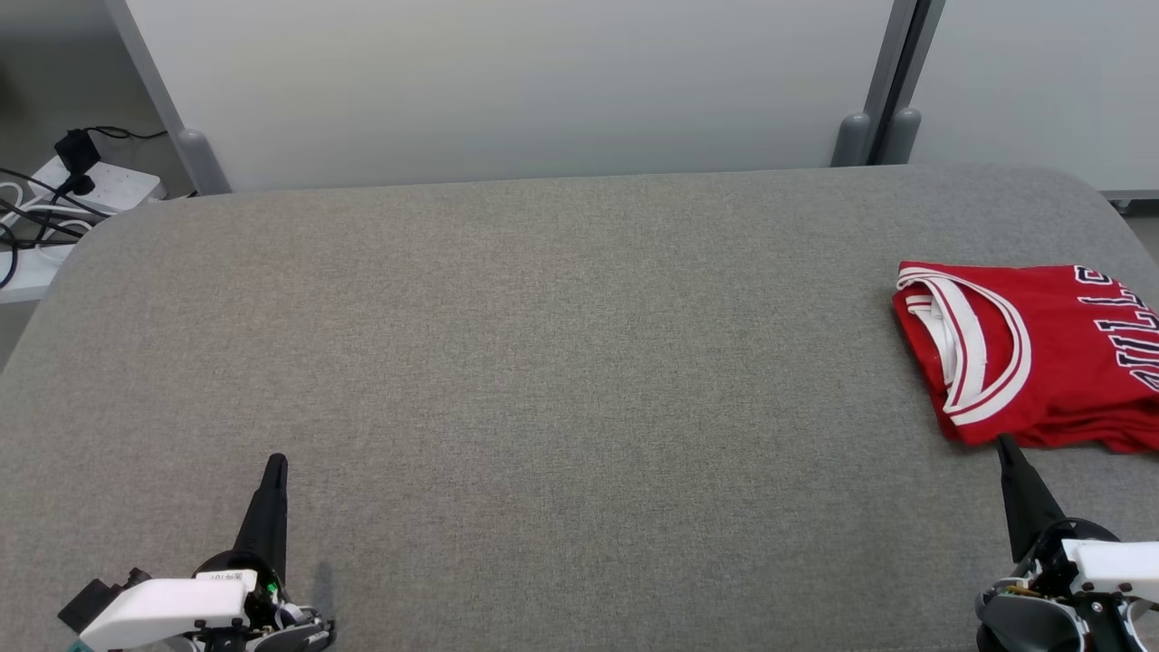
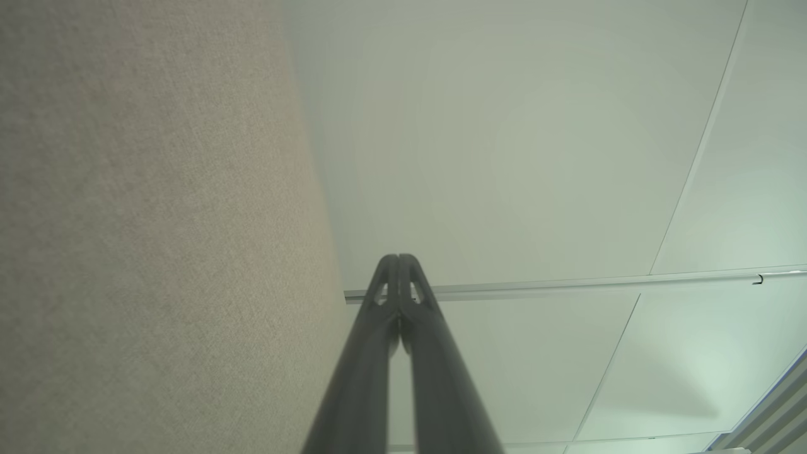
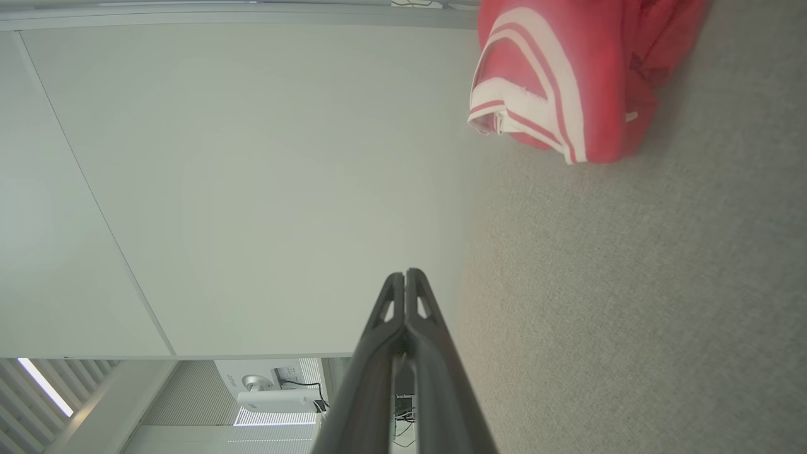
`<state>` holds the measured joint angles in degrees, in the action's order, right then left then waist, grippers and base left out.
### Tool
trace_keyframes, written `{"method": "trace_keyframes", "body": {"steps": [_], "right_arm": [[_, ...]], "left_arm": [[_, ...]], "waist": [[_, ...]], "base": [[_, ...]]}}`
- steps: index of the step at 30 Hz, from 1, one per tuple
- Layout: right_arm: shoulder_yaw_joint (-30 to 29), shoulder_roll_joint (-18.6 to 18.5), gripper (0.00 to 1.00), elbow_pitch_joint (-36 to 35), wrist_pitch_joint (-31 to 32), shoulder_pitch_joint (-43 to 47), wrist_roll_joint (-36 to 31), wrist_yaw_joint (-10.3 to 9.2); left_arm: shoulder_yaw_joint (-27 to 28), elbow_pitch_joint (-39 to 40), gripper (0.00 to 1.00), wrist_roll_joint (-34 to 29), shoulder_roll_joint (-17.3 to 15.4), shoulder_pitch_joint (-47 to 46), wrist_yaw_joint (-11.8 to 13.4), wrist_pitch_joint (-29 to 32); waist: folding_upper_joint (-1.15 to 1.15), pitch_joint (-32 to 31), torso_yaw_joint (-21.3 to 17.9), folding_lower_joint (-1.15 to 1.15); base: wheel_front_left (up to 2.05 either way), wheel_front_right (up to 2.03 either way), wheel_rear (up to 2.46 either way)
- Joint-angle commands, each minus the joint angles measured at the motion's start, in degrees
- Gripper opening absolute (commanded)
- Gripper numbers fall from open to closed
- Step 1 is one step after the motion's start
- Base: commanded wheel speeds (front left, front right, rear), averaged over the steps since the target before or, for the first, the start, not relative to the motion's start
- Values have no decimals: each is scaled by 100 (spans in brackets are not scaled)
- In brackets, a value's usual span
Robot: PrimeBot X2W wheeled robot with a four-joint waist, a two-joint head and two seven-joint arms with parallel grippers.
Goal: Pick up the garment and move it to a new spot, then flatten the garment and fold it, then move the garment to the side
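The garment [image 1: 1032,353] is a red jersey with white-trimmed collar and dark lettering, lying folded at the right edge of the grey table [image 1: 543,362]. The right wrist view shows the garment [image 3: 567,75] at its top right. My right gripper [image 1: 1003,444] [image 3: 405,274] is shut and empty, with its tip just short of the garment's near edge. Far from the garment, at the lower left, my left gripper [image 1: 275,462] [image 2: 398,258] hovers above the table, shut and empty too.
White wall panels [image 1: 507,81] stand behind the table's far edge. A power strip with black cables [image 1: 81,181] lies off the table at the far left. The table's middle and left are bare grey fabric.
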<state>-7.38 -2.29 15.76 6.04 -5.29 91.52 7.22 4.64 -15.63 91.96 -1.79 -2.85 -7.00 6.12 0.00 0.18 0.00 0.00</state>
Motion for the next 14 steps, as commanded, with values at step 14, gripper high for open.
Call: {"method": "trace_keyframes", "body": {"steps": [14], "right_arm": [[87,-59,0,-174,44,-89,66,26]], "left_arm": [[187,159,0,22,-109,-334,-48,35]], "waist": [[0,0,0,0]], "base": [[0,0,0]]}}
